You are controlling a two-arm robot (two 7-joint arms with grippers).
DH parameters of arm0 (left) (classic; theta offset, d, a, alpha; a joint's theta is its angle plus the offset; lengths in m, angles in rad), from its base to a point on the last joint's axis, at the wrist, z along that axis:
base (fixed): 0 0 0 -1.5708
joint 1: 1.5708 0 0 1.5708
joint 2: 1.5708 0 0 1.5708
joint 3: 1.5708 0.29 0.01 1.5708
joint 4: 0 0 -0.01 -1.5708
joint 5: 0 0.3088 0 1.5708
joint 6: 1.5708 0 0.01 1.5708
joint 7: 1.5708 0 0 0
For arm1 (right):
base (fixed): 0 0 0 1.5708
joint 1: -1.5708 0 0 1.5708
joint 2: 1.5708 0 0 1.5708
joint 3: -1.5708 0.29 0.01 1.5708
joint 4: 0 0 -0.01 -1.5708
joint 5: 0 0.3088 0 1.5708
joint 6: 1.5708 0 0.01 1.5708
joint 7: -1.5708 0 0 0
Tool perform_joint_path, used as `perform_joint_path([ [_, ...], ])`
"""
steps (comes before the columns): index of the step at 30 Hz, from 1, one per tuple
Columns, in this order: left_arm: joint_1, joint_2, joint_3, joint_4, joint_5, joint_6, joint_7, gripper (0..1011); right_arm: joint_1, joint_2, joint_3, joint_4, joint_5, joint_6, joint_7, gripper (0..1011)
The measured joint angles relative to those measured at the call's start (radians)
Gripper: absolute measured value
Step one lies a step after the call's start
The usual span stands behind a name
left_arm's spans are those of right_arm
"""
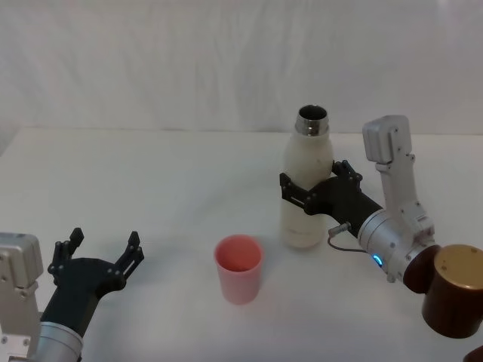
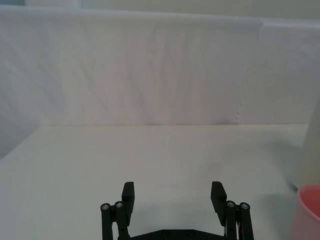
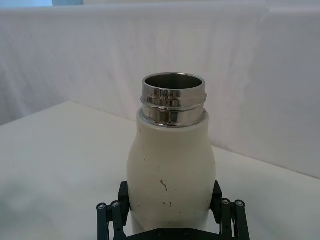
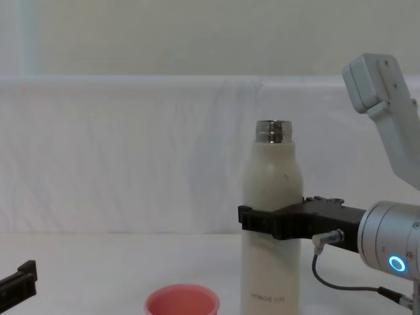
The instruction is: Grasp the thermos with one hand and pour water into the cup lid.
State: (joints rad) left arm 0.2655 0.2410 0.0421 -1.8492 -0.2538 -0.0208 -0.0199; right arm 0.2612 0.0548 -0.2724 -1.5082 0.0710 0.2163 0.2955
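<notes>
While the right claw (image 1: 308,190) wraps the thermos (image 1: 306,181) about its middle, one finger on each flank and pressed to the cream wall, the bottle stands upright on the table (image 1: 151,196), its long axis vertical and its open steel neck straight above the grip. From the right wrist view the fingers (image 3: 119,210) sit tight against the body on both sides, so the hold looks closed, though whether the base has left the table I cannot tell.

What the pour turns on is the pink cup lid (image 1: 239,268): it stands mouth up, near the claw's hold, off toward the robot's left and closer to the robot's body, and well below the bottle's mouth. To my eye the bottle would have to rise, cross that short gap and tip its neck leftward over the rim.

Farther off beyond the cup lid, the left claw (image 1: 102,255) rests low by the table's near edge, fingers spread wide and holding nothing.
</notes>
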Motion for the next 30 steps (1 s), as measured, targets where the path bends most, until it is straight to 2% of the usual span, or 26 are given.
perform_joint_path([
  [10,0.0,0.0,0.0,0.0,0.0,0.0,0.0,1001,0.017,0.014,-0.022,0.028,0.021,-0.01,-0.009,957],
  [30,0.0,0.0,0.0,0.0,0.0,0.0,0.0,1001,0.027,0.048,-0.055,0.044,0.07,-0.034,-0.025,957],
])
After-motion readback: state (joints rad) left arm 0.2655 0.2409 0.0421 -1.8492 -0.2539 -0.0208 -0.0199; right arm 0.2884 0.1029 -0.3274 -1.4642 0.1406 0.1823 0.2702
